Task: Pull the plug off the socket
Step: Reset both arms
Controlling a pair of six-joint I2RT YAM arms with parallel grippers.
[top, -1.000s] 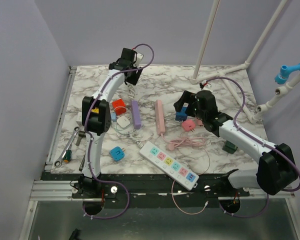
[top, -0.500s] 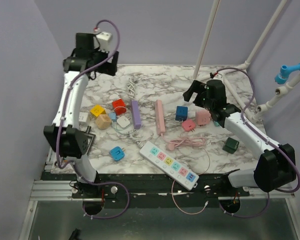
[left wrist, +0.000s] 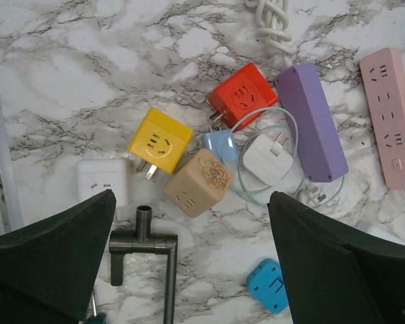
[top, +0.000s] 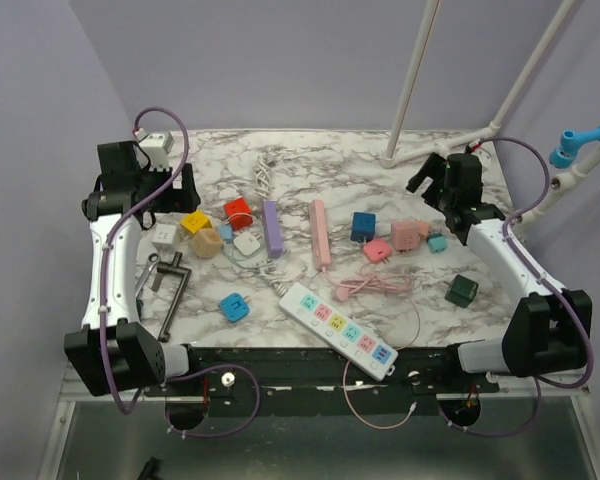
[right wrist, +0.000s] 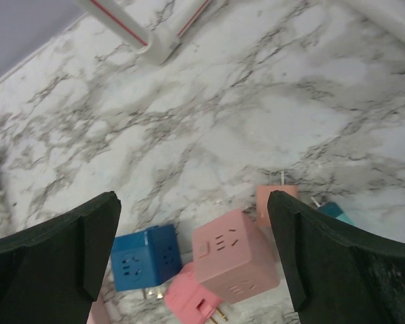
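Over marble table [top: 320, 170] — L tool [left wrist: 192, 202], R tool [right wrist: 192, 199] both gaping wide.

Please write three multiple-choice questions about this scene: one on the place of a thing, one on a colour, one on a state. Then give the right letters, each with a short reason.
1. Where on the table does the white power strip lie?
A) at the far edge
B) at the near edge
C) in the far left corner

2. Which colour has the strip lying next to the purple strip?
A) pink
B) green
C) black

3. How is the left gripper?
A) shut on a cube
B) open, gripping nothing
C) shut and empty

Answers:
1 B: the top view shows it along the near edge.
2 A: the pink strip lies to its right.
3 B: its fingers stand wide apart.
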